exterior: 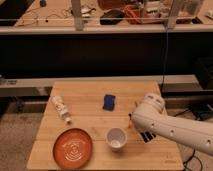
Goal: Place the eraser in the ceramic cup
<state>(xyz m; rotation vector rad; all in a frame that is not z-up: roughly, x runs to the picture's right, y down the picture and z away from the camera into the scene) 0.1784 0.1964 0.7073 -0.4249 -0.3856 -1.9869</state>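
The white ceramic cup (pixel 116 137) stands upright near the table's front edge, right of the orange plate. My white arm (pixel 170 127) reaches in from the right. A dark shape (pixel 146 136) shows under the arm's end, just right of the cup. It is my gripper, perhaps with the black eraser, and I cannot tell the two apart. The eraser does not show anywhere else on the table.
An orange plate (pixel 73 147) lies at the front left. A small white bottle (pixel 62 108) lies at the left. A blue squarish block (pixel 108 102) sits mid-table. A sliver of an orange carrot (pixel 130 125) shows at the arm's edge. A dark bench stands behind the wooden table (pixel 90 90).
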